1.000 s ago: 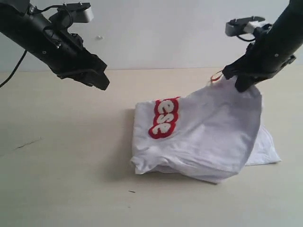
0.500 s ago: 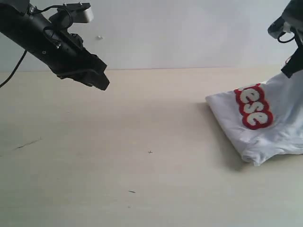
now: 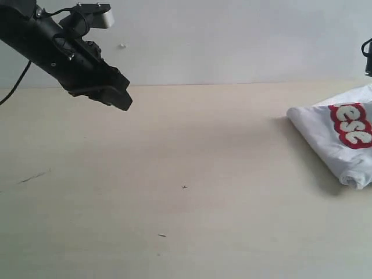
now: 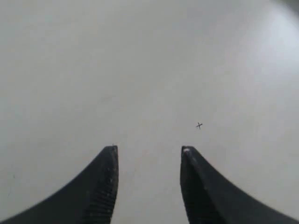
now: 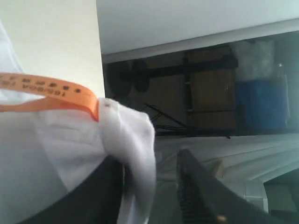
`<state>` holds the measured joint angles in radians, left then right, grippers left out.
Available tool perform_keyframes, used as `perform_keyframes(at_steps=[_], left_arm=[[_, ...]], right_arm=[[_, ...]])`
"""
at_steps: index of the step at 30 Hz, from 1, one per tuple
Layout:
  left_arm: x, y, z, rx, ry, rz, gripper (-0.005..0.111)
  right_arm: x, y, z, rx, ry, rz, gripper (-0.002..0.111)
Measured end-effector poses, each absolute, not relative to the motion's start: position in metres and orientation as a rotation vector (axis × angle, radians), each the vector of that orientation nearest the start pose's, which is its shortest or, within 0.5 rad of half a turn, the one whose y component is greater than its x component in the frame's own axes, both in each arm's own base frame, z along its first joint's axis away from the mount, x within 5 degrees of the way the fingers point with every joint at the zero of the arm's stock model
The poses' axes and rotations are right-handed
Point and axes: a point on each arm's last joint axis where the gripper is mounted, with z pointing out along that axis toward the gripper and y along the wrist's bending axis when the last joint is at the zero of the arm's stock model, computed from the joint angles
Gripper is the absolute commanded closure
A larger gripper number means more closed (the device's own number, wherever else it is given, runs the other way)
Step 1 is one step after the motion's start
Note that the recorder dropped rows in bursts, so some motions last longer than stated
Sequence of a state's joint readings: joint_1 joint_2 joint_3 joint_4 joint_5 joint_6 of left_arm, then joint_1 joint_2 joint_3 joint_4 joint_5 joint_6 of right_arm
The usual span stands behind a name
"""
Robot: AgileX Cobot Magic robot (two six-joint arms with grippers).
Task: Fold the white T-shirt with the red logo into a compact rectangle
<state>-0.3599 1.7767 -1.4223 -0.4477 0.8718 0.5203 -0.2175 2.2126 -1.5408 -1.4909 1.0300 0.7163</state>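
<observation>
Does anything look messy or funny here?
Yes. The shirt sits bunched at the far right of the exterior view, partly cut off, not a neat rectangle. Its logo lies slanted with only some letters showing. Cloth drapes against one of the right fingers, with the orange neck tag sticking out.

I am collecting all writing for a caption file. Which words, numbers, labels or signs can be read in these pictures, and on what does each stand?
"ese": red logo on the folded white T-shirt; the rest of the word is hidden.
Orange tag on the T-shirt: small dark print, too blurred to read.
"x": tiny cross mark on the table.
</observation>
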Motion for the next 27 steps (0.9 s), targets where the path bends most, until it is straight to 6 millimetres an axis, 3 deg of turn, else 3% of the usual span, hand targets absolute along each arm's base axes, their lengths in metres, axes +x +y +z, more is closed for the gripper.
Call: perform_keyframes(at_steps=[4, 9, 10, 13, 16, 22, 24, 27], left_arm=[[0.348, -0.163, 0.270, 0.866, 2.502, -0.493, 0.064], [0.345, -0.163, 0.269, 0.882, 2.522, -0.503, 0.064], [0.345, -0.163, 0.269, 0.883, 2.524, -0.504, 0.064], [0.345, -0.163, 0.269, 0.882, 2.527, -0.505, 0.064], [0.345, -0.163, 0.269, 0.882, 2.528, -0.506, 0.064], [0.345, -0.163, 0.269, 0.880, 2.529, -0.506, 0.064], [0.345, -0.163, 0.269, 0.881, 2.530, -0.507, 0.064], [0.345, -0.163, 0.269, 0.881, 2.530, -0.507, 0.064]], right_arm=[[0.439, -0.175, 0.175, 0.104, 2.432, -1.545, 0.061], [0.442, -0.182, 0.203, 0.232, 2.427, -1.597, 0.064], [0.441, -0.184, 0.202, 0.241, 2.457, -1.562, 0.067], [0.442, -0.186, 0.183, 0.148, 2.669, -1.231, 0.069], [0.444, -0.186, 0.174, 0.151, 2.739, -0.972, 0.069], [0.450, -0.198, 0.196, 0.245, 2.701, -0.878, 0.069], [0.450, -0.201, 0.201, 0.294, 2.693, -0.828, 0.076], [0.448, -0.201, 0.196, 0.316, 2.742, -0.718, 0.096]])
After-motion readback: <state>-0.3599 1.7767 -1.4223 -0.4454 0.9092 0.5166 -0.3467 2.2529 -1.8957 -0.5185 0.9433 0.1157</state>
